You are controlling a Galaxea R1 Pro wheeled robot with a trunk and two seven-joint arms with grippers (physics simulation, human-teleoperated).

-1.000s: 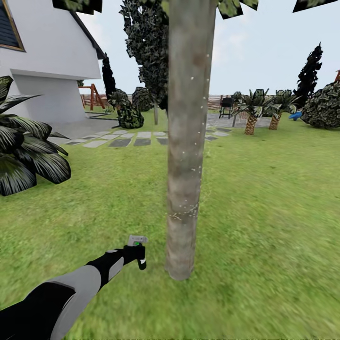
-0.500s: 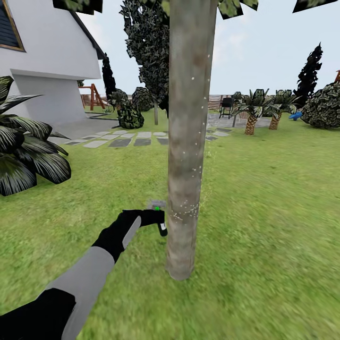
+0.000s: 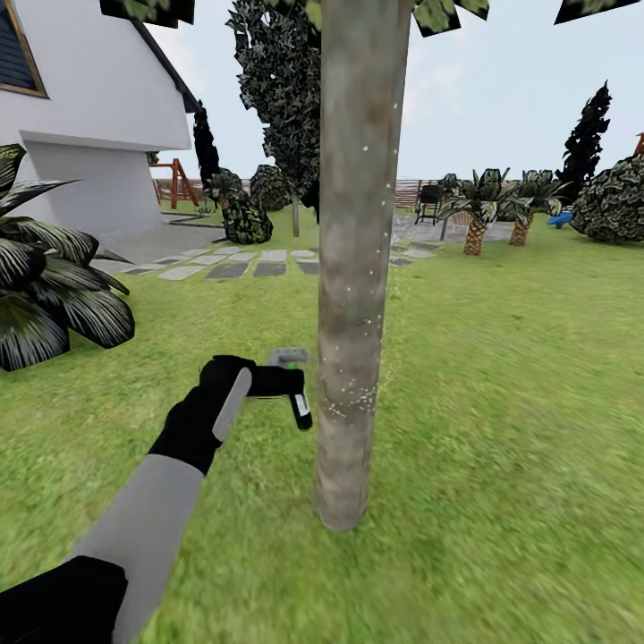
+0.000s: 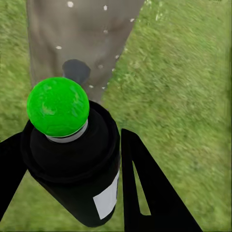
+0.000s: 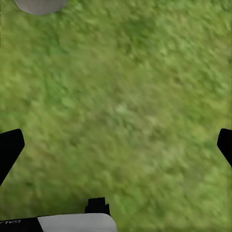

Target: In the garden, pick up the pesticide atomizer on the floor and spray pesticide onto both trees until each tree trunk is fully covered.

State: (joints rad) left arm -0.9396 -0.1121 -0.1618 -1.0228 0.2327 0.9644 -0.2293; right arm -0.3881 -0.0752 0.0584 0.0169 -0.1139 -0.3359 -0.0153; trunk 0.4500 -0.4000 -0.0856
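While the left gripper (image 3: 288, 383) pinches the atomizer (image 3: 298, 394) between its black fingers (image 4: 145, 193), the sprayer sits just beside the trunk (image 3: 353, 268), on its left side about a third of the way up the visible bark. Seen from the left wrist, the atomizer (image 4: 72, 159) is a dark bottle with a white label and a round green cap (image 4: 58, 107), pointed at the bark; what it holds inside cannot be seen. White specks of pesticide (image 3: 349, 407) dot the trunk, thickest in a band level with the sprayer. Grass (image 3: 501, 429) surrounds the base of the tree. The right gripper (image 5: 116, 150) hangs over bare lawn with its fingers spread wide apart. A white house (image 3: 89, 107) and stepping stones (image 3: 228, 266) lie beyond.
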